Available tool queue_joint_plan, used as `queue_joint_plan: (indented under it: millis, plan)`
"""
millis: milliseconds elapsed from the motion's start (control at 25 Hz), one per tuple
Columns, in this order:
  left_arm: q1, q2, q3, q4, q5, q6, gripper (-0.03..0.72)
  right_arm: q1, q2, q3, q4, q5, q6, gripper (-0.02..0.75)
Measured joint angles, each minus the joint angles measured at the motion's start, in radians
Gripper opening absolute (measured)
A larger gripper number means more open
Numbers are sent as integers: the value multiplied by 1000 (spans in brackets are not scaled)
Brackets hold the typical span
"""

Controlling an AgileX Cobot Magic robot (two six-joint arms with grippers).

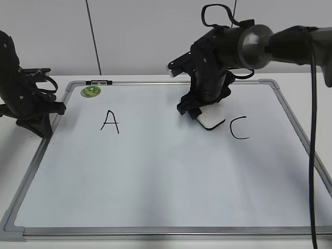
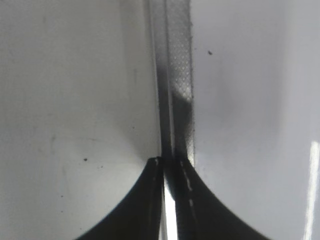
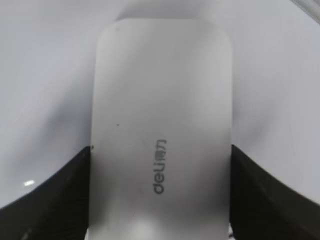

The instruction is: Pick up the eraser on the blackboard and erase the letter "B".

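Observation:
The blackboard (image 1: 155,176) is a white board with a silver frame, lying flat on the table. A black "A" (image 1: 109,122) and a black "C" (image 1: 239,128) are drawn on it. No letter "B" shows between them; the spot under the eraser is hidden. My right gripper (image 1: 203,114) is shut on the eraser (image 1: 211,119), a white block with grey lettering (image 3: 160,145), held flat against the board between the two letters. My left gripper (image 1: 44,122) is shut and empty at the board's left frame (image 2: 180,75).
A round green magnet (image 1: 91,92) sits at the board's top left corner. A black cable (image 1: 313,129) hangs down at the right. A white wall stands behind the table.

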Motion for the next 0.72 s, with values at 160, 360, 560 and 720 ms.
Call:
queue_joint_plan:
  millis: [160, 360, 560, 720]
  plan:
    - [0, 0, 0, 4, 0, 0, 41, -8, -58, 7, -12, 69, 3, 531]
    - [0, 0, 0, 8, 0, 0, 42, -39, -146, 7, -14, 131, 4, 531]
    - [0, 0, 0, 10, 0, 0, 42, -137, -209, 26, 39, 188, -2, 531]
    - [0, 0, 0, 11, 0, 0, 42, -226, -270, 105, 105, 173, -14, 531]
